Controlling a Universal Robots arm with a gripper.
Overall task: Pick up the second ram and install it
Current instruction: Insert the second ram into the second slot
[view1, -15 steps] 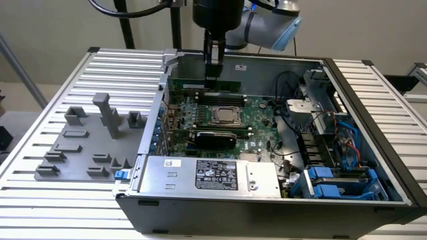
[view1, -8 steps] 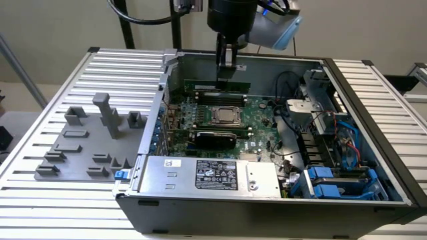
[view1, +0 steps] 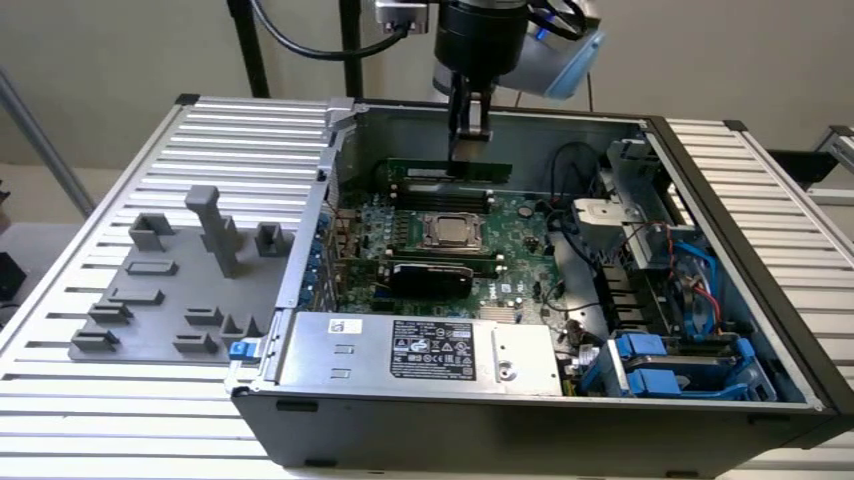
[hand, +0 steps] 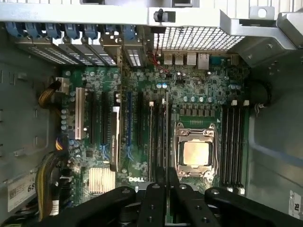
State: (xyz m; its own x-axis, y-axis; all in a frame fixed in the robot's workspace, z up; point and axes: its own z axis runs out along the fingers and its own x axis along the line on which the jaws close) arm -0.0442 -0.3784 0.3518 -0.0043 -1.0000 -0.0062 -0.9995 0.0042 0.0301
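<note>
Exterior view: my gripper (view1: 467,148) is closed on the top edge of the second ram (view1: 447,170). It holds the stick upright over the motherboard (view1: 514,245), between the processor socket (view1: 451,232) and the expansion cards. If the stick is tilted lengthwise, I judge one end would seat first and jam.

Wrist view: the second ram (hand: 166,137) shows edge-on between my fingers (hand: 154,198), running along the memory slots (hand: 156,137) beside the processor socket (hand: 196,153). A slight sideways offset could land it on a slot wall. Pushing then could flex the motherboard or slide the stick in my grip.
</note>
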